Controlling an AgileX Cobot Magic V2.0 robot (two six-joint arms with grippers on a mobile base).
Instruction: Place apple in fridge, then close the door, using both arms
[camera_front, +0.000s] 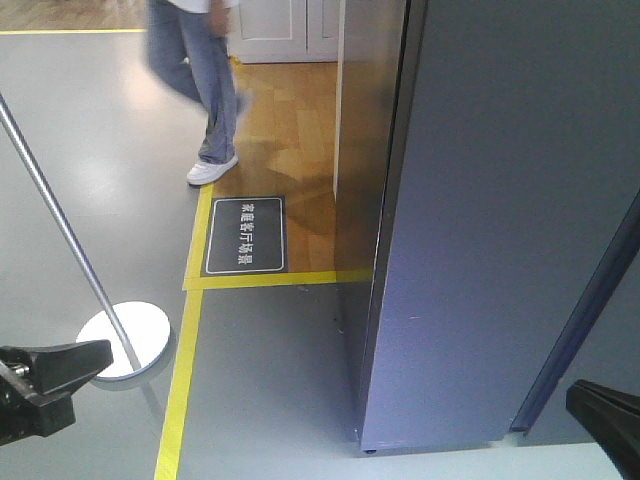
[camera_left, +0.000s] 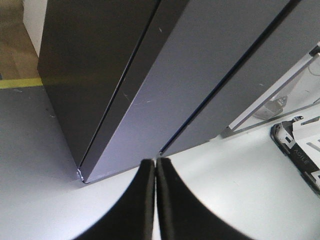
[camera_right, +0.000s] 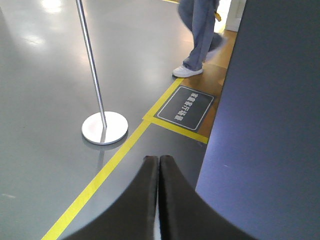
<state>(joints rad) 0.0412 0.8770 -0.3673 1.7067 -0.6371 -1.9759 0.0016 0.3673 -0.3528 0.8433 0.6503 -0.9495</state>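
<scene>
The fridge (camera_front: 500, 230) runs off the top and right edges of the front view with its inside hidden, the walking person (camera_front: 205, 90) is blurred and cut off above the waist, and the stanchion pole (camera_right: 92, 65) leaves the right wrist view's top.

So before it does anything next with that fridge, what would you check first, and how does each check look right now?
1. Left gripper empty: ok, fingers pressed together with nothing between them.
2. Right gripper empty: ok, likewise shut on nothing.
3. Apple located: cannot tell, it shows in no view.
4. Door fully closed: cannot tell; the front view shows only dark grey outer panels, while the left wrist view shows white parts past their edge.
5. Surroundings free of people: not ok, a person is walking close behind the fridge.
6. Stanchion pole away from the arms: ok, it stands apart to the left.
</scene>
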